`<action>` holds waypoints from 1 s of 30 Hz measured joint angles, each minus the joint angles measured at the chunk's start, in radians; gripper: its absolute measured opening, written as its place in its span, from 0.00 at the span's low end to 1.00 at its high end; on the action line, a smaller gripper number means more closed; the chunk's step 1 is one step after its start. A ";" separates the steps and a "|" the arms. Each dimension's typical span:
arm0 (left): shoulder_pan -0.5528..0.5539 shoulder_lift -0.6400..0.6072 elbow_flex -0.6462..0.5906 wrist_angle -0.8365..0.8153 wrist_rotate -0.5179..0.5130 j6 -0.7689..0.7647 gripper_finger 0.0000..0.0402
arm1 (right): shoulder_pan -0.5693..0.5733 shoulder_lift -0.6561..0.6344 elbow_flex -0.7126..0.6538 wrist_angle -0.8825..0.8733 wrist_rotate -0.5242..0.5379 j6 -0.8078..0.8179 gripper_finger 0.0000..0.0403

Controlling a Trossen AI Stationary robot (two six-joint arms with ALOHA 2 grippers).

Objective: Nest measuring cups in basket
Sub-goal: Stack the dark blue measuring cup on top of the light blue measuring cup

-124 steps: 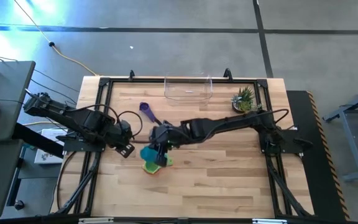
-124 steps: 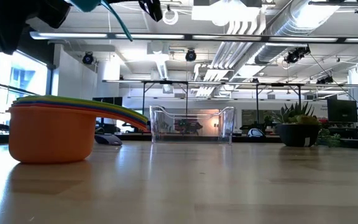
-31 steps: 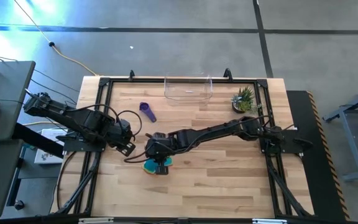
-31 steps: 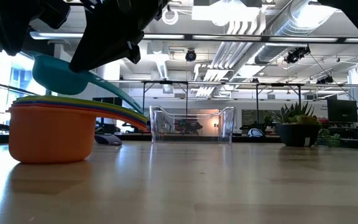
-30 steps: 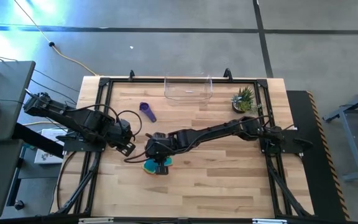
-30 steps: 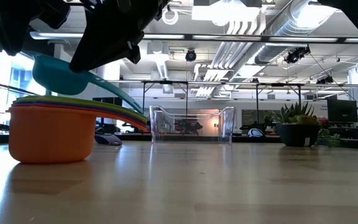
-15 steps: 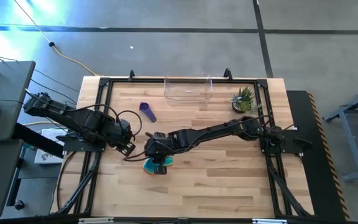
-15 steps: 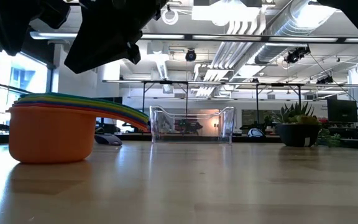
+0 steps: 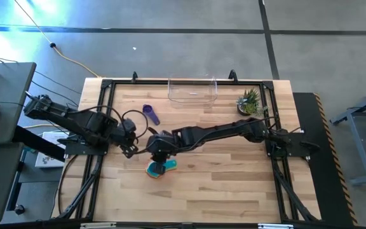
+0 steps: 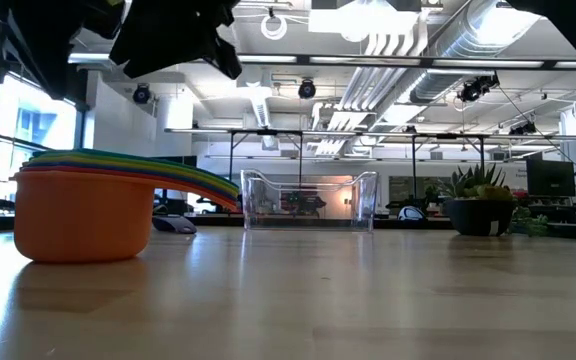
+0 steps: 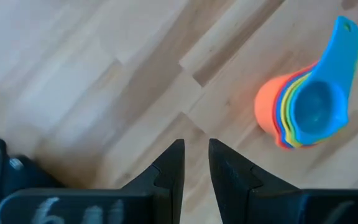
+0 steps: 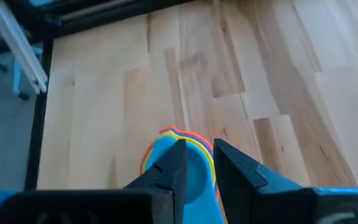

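Several measuring cups stand nested in one stack (image 9: 159, 168) on the table's near-left middle. The orange one (image 10: 80, 215) is at the bottom and a teal-blue one (image 11: 316, 106) on top, handles lined up. A purple cup (image 9: 150, 112) lies alone farther back. The clear basket (image 9: 192, 91) stands at the far edge. My right gripper (image 12: 197, 165) hangs just above the stack (image 12: 178, 152), fingers slightly apart, nothing between them. My left gripper (image 11: 196, 163) hovers left of the stack, pointing down, also narrowly open on nothing.
A small potted plant (image 9: 250, 102) stands at the far right, beside the basket. A black metal frame (image 9: 107, 86) runs round the table's edges. Bare wood lies between the stack and the basket and along the near side.
The teal-blue cup, which hung from my right gripper just above the stack a second ago, now sits nested on top of the stack. My right gripper has let go of it and has risen clear. The stack has stayed in place.
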 joint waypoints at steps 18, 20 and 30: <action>0.241 0.000 0.000 0.003 -0.084 0.316 0.38 | 0.000 -0.021 0.096 -0.109 0.097 0.254 0.18; 0.294 0.000 0.000 0.006 -0.085 0.323 0.40 | -0.007 -0.027 0.096 -0.123 0.106 0.249 0.18; 0.555 0.040 0.000 0.086 -0.054 0.368 0.40 | -0.085 -0.106 0.094 -0.189 0.155 0.129 0.18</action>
